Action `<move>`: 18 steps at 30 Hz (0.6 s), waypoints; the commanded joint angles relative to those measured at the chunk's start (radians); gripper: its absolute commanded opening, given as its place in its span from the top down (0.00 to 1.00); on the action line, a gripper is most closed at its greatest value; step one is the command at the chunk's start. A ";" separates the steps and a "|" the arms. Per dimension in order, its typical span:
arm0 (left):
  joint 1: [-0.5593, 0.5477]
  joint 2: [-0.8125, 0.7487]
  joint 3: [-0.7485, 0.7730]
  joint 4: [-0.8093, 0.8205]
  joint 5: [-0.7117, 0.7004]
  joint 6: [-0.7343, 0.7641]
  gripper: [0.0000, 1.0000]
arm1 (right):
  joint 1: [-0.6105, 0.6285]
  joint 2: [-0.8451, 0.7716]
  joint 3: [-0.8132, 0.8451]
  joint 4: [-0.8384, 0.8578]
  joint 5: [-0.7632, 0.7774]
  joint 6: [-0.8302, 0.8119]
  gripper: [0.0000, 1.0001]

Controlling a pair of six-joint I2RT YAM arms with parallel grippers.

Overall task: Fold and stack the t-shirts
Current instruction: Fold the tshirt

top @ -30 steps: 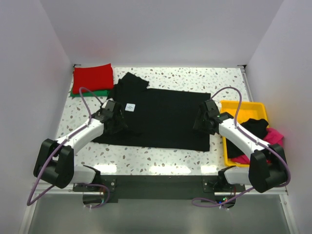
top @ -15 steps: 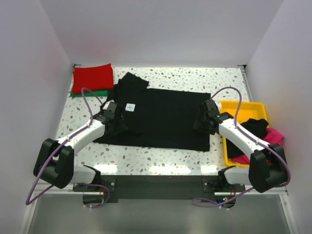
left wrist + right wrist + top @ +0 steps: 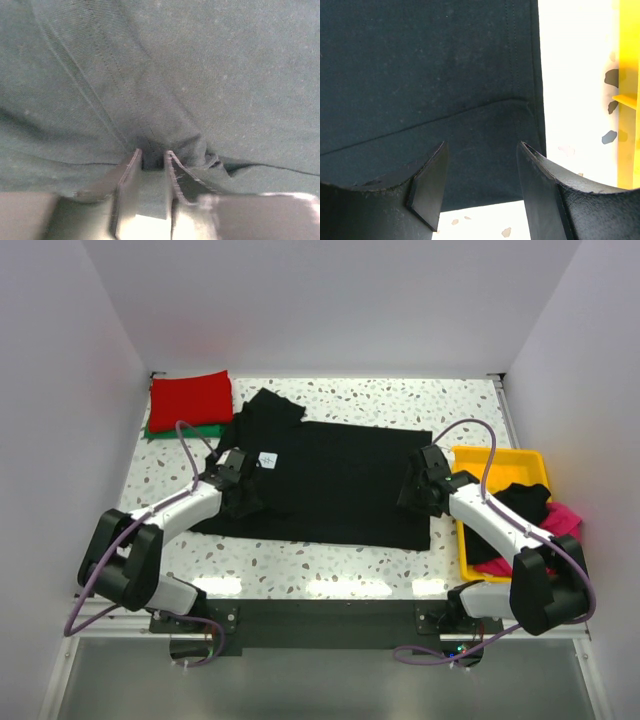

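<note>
Fingers (image 3: 128,180) of the left gripper (image 3: 153,161) are pinched on a raised ridge of the black t-shirt (image 3: 340,480) near its collar; the right gripper (image 3: 481,150) is held with its fingers apart over the hem corner. That shirt is spread flat on the surface (image 3: 330,565), not yet folded. A red t-shirt (image 3: 190,398) is stacked folded on a green t-shirt (image 3: 185,430) at the far left; pink and black ones are left in the yellow tray (image 3: 497,457).

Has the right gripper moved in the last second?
No. The right gripper stays beside the yellow tray's left rim, over the black t-shirt's right hem.
</note>
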State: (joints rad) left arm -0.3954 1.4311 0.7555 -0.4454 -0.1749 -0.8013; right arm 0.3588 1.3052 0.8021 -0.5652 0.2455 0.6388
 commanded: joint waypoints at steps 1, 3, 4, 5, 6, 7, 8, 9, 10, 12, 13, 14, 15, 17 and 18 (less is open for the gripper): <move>-0.005 0.009 0.033 0.063 0.011 -0.003 0.74 | -0.004 -0.009 0.002 0.005 0.021 -0.010 0.40; -0.005 0.015 0.038 0.065 0.008 0.002 0.85 | -0.006 -0.009 0.002 0.007 0.021 -0.008 0.40; -0.005 0.018 0.042 0.065 0.008 0.004 0.88 | -0.006 -0.009 0.002 0.007 0.023 -0.010 0.40; -0.006 0.022 0.045 0.065 0.006 0.007 0.94 | -0.006 -0.006 0.002 0.007 0.021 -0.008 0.40; -0.005 0.023 0.048 0.065 0.006 0.010 0.97 | -0.007 -0.006 0.000 0.007 0.021 -0.007 0.40; -0.005 0.022 0.056 0.065 0.006 0.013 1.00 | -0.007 -0.003 -0.001 0.008 0.023 -0.007 0.40; -0.005 0.025 0.061 0.065 0.006 0.017 1.00 | -0.006 -0.001 -0.003 0.008 0.023 -0.007 0.40; -0.006 0.025 0.065 0.063 0.005 0.020 1.00 | -0.006 0.000 -0.003 0.008 0.024 -0.007 0.40; -0.007 0.025 0.076 0.063 0.003 0.024 1.00 | -0.007 0.003 -0.003 0.010 0.028 -0.004 0.40; -0.005 0.023 0.087 0.062 -0.005 0.031 1.00 | -0.007 0.005 -0.003 0.008 0.034 -0.002 0.40; -0.003 0.023 0.099 0.060 -0.008 0.034 1.00 | -0.007 0.008 -0.001 0.007 0.038 -0.001 0.40; -0.003 0.028 0.107 0.059 -0.011 0.039 1.00 | -0.011 0.009 0.002 0.005 0.043 0.002 0.40; -0.003 0.029 0.114 0.057 -0.017 0.042 1.00 | -0.018 0.011 0.003 0.001 0.047 0.004 0.40; -0.002 0.041 0.149 0.050 -0.023 0.050 1.00 | -0.032 0.017 0.009 -0.004 0.054 0.005 0.40; -0.002 0.048 0.162 0.047 -0.029 0.054 1.00 | -0.047 0.019 0.014 -0.004 0.054 0.007 0.40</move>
State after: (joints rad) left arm -0.3950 1.4643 0.8486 -0.4290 -0.1722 -0.7788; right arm 0.3393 1.3155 0.8017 -0.5663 0.2546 0.6392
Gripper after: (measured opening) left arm 0.022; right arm 0.600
